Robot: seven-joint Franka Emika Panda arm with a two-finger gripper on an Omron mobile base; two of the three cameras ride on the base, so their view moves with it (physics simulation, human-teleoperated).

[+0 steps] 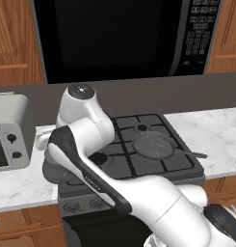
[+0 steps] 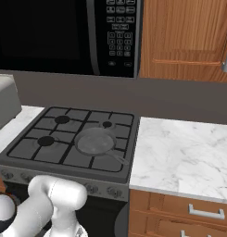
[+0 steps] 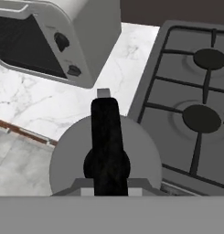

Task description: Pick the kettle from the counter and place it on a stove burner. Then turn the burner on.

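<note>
Clamping our gripper [image 3: 109, 189] on the kettle [image 3: 104, 157] by its black arched handle, low centre of the hand view, suits this rigid, weighty, slippery metal body

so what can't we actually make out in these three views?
- Kettle: in the hand view the black handle covers its lid, and the bottom band cuts off its near side; the spout can't be told.
- Kettle in the left base view: the arm hides nearly all of it.
- Stove knobs: too small to read their setting.
- Microwave keypad: labels too small.
</note>
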